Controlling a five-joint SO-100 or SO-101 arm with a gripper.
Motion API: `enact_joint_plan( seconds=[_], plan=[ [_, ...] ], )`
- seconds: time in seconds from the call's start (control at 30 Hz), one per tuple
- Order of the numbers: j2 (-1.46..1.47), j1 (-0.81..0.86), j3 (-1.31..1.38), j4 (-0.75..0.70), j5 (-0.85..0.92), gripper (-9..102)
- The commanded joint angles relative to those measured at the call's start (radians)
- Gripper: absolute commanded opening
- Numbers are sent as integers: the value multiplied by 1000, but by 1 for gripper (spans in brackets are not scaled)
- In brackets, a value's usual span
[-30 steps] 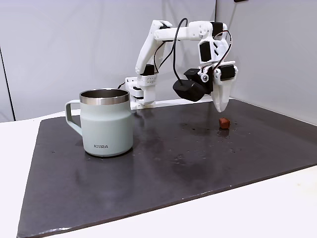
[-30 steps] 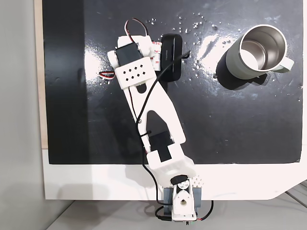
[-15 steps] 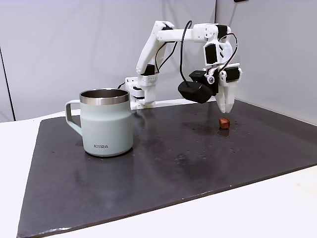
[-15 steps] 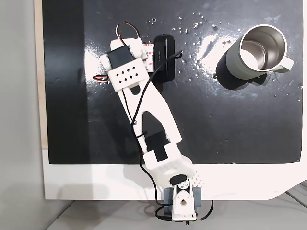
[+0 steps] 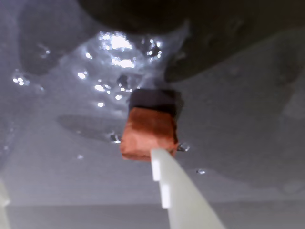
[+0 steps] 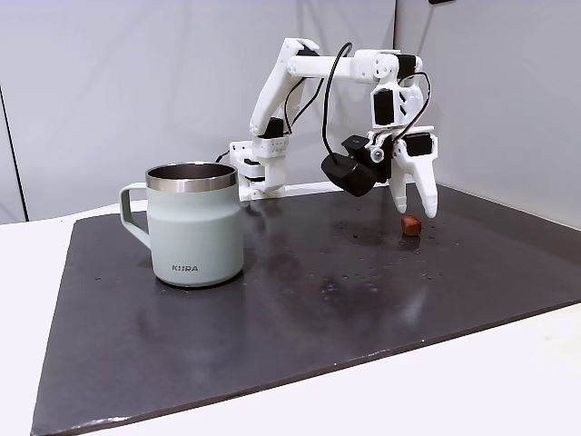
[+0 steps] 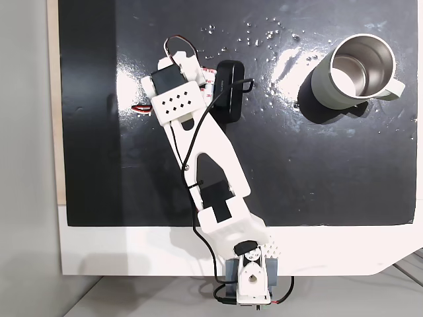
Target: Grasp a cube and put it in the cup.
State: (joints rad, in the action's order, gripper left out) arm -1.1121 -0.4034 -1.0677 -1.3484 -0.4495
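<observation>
The cube (image 5: pixel 147 132) is a small reddish-brown block lying on the dark wet mat. In the wrist view it sits just past one white finger (image 5: pixel 174 191), and the other finger shows at the lower left edge. In a fixed view my gripper (image 6: pixel 413 207) hangs open just above the cube (image 6: pixel 412 224), one finger on each side, not touching it. The cup (image 6: pixel 195 227), a sage-green mug with a steel rim, stands upright far to the left. From above, the cup (image 7: pixel 362 66) is at the top right, and the arm hides the cube.
A dark slate mat (image 6: pixel 300 309) covers the white table (image 6: pixel 508 381). The black wrist camera (image 6: pixel 349 171) hangs beside the gripper. The arm's base (image 7: pixel 248 281) is clamped at the table's near edge in a fixed view from above. A grey wall stands behind.
The gripper swung a little towards the cube and came lower over it. Its fingers have spread from nearly together to wide apart. Cube and cup have not moved.
</observation>
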Motion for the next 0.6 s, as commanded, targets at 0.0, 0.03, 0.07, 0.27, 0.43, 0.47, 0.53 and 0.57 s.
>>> enact_joint_plan(
  seconds=[0.0, 0.03, 0.07, 0.27, 0.43, 0.47, 0.53, 0.57],
  plan=[
    [-83, -41, 0, -8, -9, 34],
    [-86, -51, -5, -8, -8, 34],
    [-86, -58, -9, -8, -6, 34],
    [-67, -61, -17, -3, -8, 34],
    [-54, -37, -17, -6, -12, 34],
    [-49, -32, -17, -6, -14, 34],
    [-40, -25, -17, -6, -17, 34],
    [-32, -21, -14, -6, -17, 34]
  ],
)
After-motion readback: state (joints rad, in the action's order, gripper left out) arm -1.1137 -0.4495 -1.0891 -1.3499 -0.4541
